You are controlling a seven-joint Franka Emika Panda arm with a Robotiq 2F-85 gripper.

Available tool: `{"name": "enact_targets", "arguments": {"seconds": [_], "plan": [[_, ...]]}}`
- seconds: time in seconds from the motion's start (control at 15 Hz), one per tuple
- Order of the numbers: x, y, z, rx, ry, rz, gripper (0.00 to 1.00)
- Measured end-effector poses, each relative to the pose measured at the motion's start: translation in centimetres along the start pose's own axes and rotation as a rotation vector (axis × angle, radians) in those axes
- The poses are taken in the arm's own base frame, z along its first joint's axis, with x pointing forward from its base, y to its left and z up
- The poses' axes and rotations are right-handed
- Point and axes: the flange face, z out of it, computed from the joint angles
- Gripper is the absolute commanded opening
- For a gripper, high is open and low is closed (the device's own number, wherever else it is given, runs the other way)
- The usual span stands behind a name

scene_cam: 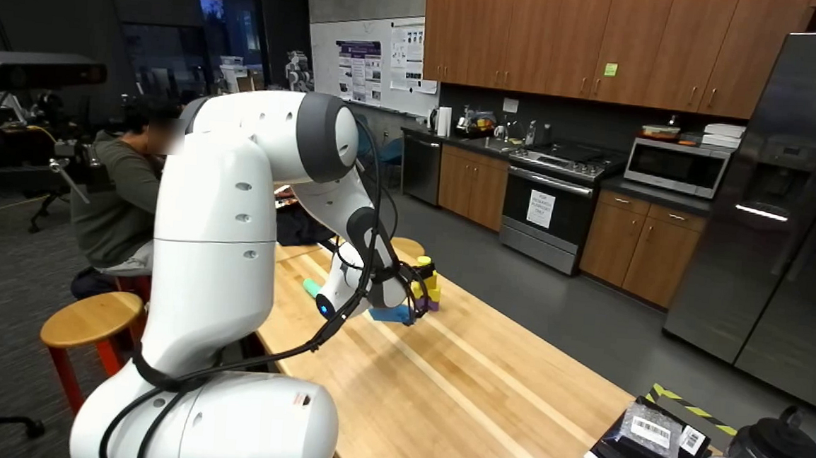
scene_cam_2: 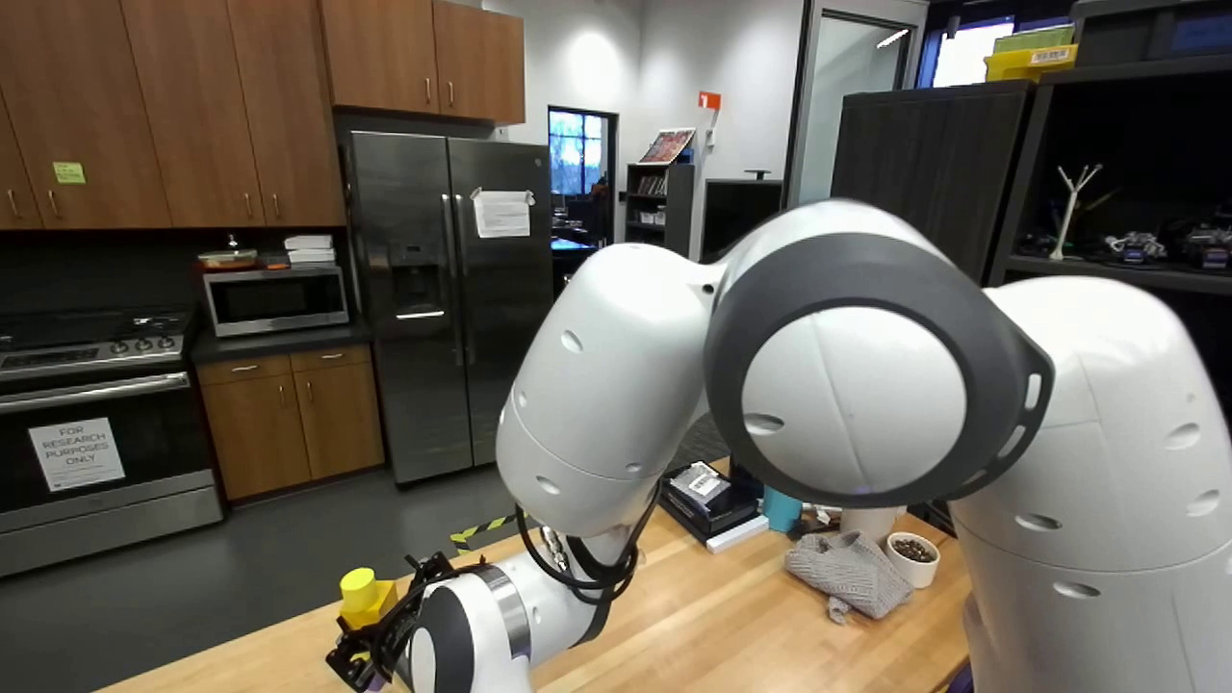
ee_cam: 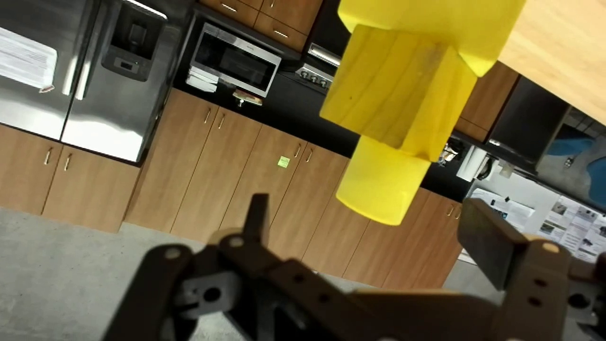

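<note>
In the wrist view, the gripper (ee_cam: 367, 207) is spread wide; the grained yellow stack (ee_cam: 402, 90) is cut off; in an exterior view, it is seen upright on the table (scene_cam: 496, 404); in an exterior view, its purple base (scene_cam_2: 375, 683) is mostly hidden.

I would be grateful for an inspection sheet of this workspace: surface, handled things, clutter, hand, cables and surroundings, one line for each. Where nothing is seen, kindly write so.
Surface: wooden table; spills: nothing seen.
Handled things: yellow cylinder atop yellow blocks; purple block below.
Clutter: blue item, dark box bearing a wrapped package, grey cloth, white cup with dark contents.
Hand: open; in the wrist view the yellow cylinder shows between its fingers, a gap on each side; grip: nothing seen.
Cables: black, slack along the arm; snags: nothing seen.
Surroundings: seated person, stool, stove, refrigerator.
</note>
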Motion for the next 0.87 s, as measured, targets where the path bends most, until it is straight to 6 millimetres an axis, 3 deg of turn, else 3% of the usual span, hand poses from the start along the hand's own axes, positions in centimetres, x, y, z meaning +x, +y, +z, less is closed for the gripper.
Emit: {"name": "enact_targets", "arguments": {"seconds": [0.6, 0.87], "plan": [[-0.2, -0.1, -2.9, 0.03, 0.028, -0.116, 1.0], [-0.3, 0.1, -3.2, 0.031, 0.025, -0.124, 1.0]]}}
